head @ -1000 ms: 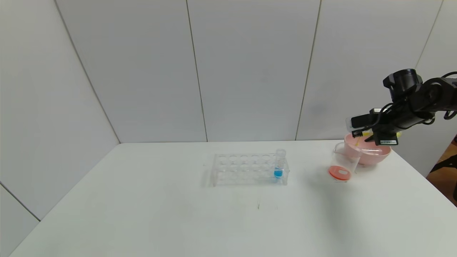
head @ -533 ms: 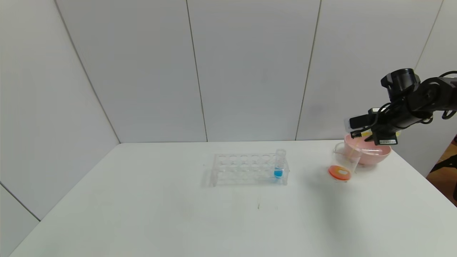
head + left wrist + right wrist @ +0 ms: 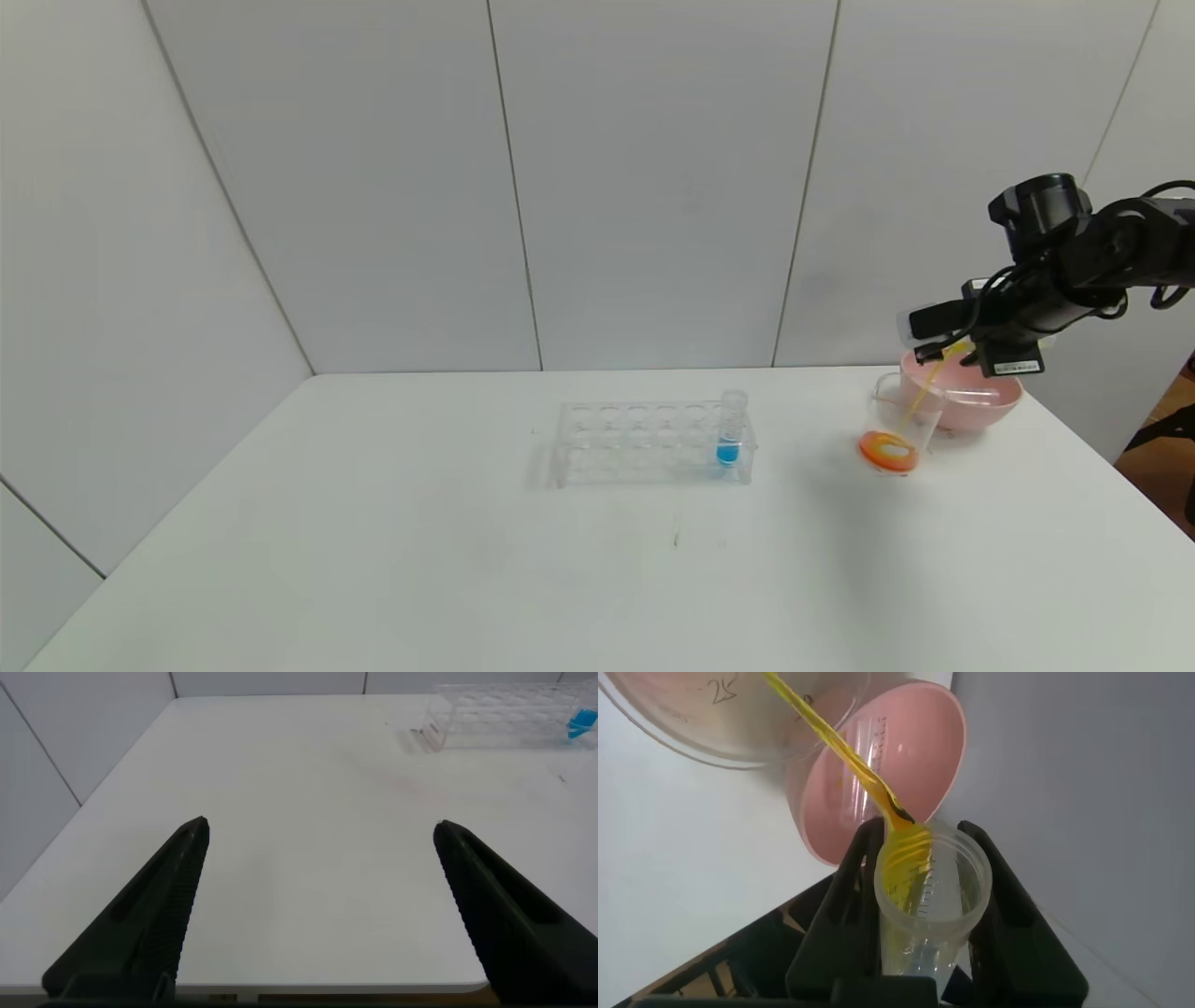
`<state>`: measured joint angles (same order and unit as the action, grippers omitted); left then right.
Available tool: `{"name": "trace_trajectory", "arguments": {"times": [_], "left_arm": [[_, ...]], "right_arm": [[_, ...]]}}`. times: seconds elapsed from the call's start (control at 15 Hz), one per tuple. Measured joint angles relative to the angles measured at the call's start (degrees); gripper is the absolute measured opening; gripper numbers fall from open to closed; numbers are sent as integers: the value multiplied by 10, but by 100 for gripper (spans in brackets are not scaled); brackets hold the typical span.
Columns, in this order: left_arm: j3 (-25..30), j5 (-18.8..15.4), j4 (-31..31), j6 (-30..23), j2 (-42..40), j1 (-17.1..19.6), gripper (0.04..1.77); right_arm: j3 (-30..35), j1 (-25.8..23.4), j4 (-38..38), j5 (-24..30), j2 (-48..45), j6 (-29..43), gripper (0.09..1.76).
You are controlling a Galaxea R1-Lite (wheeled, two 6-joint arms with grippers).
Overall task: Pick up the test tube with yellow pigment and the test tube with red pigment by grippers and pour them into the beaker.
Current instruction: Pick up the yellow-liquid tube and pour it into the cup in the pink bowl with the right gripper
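The right hand [image 3: 945, 350] hangs above the beaker [image 3: 902, 420], clamped on the test tube with yellow pigment [image 3: 924, 905], which is tipped with its mouth toward the beaker. A thin yellow stream [image 3: 924, 397] runs from the tube's rim down into the beaker, where orange liquid [image 3: 889, 451] lies at the bottom. In the right wrist view the two black fingers [image 3: 850, 887] press on either side of the tube, and yellow liquid coats its inner wall. A pink bowl [image 3: 971, 399] stands just behind the beaker, touching or nearly so. A clear rack [image 3: 644, 443] sits well apart from the beaker on the white surface [image 3: 467, 560], with a blue-liquid tube [image 3: 730, 429] upright in the rack end nearest the beaker. The left hand [image 3: 318, 905] hovers well above the surface, far from the beaker, its fingers wide apart and holding nothing
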<state>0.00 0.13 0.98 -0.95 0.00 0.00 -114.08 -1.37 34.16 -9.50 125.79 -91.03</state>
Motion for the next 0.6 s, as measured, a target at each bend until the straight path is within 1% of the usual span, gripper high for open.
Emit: {"name": "trace_trajectory", "arguments": {"times": [0.2,0.33,0.47,0.6], "left_arm": [[0,0,0,0,0,0,172],[0,0,0,0,0,0,172],[0,0,0,0,0,0,172],[0,0,0,0,0,0,172]], "right_arm": [[0,9,7,-4,-1,2,59],[0,17,9,-28,-2,1,59],[0,25,28,-47,-2,3,59],[0,32,42,-81,-5,7,59]]}}
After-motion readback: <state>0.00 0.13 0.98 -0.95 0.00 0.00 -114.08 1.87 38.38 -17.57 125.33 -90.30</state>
